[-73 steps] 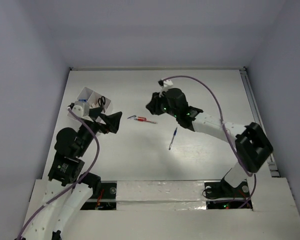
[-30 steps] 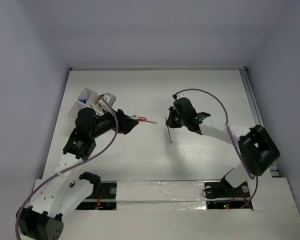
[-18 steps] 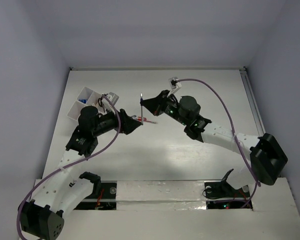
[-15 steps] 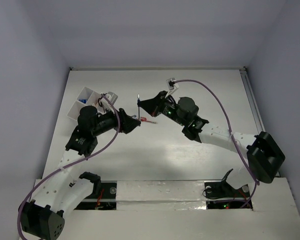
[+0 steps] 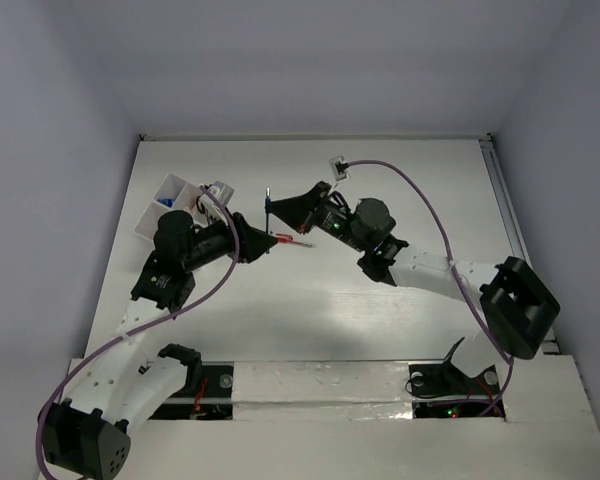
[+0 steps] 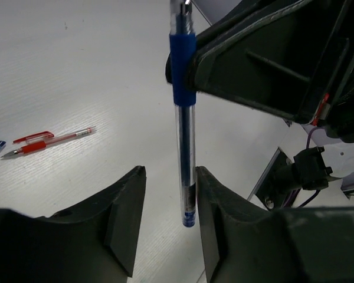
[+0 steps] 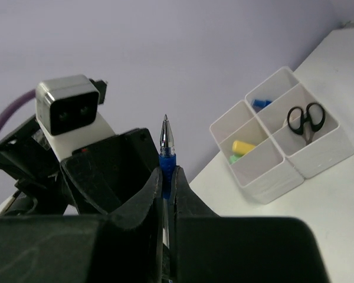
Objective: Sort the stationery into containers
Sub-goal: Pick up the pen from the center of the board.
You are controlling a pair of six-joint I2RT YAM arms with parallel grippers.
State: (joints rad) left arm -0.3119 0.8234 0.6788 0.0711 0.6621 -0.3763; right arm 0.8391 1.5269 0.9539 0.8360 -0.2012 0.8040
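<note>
Handover pose: right gripper (image 7: 166,177) pinches the blue pen (image 6: 183,118) upright, its lower end hanging between the left gripper's (image 6: 169,183) part-spread jaws, close against one; whether they touch cannot be told.

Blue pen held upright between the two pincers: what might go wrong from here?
The clear-barrelled blue pen is gripped by the right pincer alone; the jaws of the left pincer stand apart around its lower end. Released too soon, it could drop to the white table. It sits off-centre, nearer one finger, so a closing squeeze might tip it.
</note>
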